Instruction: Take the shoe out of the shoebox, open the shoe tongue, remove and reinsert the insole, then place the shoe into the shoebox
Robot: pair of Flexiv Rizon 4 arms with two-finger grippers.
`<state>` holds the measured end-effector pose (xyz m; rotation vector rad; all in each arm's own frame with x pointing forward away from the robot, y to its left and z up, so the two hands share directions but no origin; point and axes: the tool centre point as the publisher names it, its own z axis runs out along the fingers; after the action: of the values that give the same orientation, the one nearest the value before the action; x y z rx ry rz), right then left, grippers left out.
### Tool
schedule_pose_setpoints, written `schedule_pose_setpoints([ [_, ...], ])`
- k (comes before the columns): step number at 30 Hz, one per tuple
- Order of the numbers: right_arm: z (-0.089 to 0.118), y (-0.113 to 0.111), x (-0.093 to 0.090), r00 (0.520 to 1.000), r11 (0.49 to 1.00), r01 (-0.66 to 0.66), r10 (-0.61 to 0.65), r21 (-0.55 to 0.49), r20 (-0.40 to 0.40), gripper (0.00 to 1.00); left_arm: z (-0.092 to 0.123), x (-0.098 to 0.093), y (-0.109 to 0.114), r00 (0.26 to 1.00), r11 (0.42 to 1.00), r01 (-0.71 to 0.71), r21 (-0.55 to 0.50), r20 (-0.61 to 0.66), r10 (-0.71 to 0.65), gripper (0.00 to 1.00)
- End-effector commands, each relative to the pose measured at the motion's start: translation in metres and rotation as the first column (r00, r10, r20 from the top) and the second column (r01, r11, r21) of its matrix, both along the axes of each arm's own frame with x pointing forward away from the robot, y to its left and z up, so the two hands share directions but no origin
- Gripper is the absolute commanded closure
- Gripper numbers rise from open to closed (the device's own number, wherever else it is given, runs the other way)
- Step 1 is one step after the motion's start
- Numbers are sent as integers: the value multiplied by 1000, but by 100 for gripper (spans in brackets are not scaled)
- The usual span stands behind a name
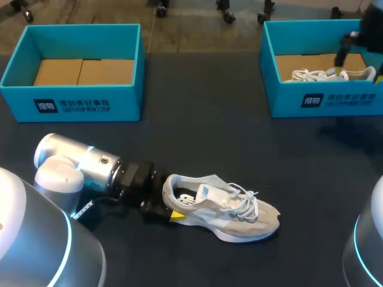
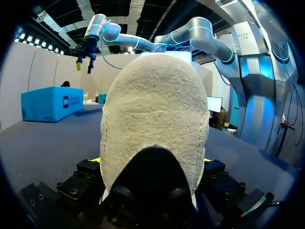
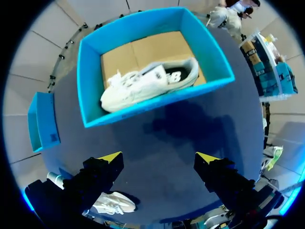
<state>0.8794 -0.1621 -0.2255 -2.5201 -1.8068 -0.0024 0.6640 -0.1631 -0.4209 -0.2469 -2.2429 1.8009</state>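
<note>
In the head view, a pale grey shoe (image 1: pixel 221 206) of mesh and suede, with white laces and a thick sole, stands on the dark matte counter (image 1: pixel 197 137), well apart from two teal cardboard boxes. The left shoebox (image 1: pixel 21 78) shows its brown floor, and the right shoebox (image 1: pixel 269 66) holds a second shoe (image 1: pixel 326 75). The left pincer (image 1: pixel 169 202) clamps the heel. In the left wrist view, the rounded, towel-like heel sits between the fingers, a yellow tip pressed to each side. In the right wrist view, the right pincer (image 3: pixel 158 160) hangs spread wide above the counter.
</note>
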Motion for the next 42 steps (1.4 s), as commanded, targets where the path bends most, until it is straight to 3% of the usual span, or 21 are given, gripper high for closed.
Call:
schedule_pose_setpoints([
  [1, -7, 25, -22, 1000, 999, 14, -13, -33, 16, 0, -3, 2, -2, 1000, 1000, -1, 0, 0, 1, 100],
  [10, -4, 55, -38, 999, 998, 40, -39, -55, 7, 0, -1, 2, -1, 1000, 1000, -6, -8, 10, 6, 100],
  [26, -17, 98, -60, 996, 995, 89, -90, -42, -12, 0, 9, -3, 15, 984, 984, -177, -10, 28, 177, 100],
  [33, -18, 100, -62, 995, 994, 100, -101, -40, -13, 0, 11, 1, 9, 978, 979, -206, 2, 26, 206, 100],
  [42, -18, 100, -62, 995, 994, 100, -101, -40, -13, 0, -3, 11, -2, 977, 977, -212, 7, 22, 212, 100],
])
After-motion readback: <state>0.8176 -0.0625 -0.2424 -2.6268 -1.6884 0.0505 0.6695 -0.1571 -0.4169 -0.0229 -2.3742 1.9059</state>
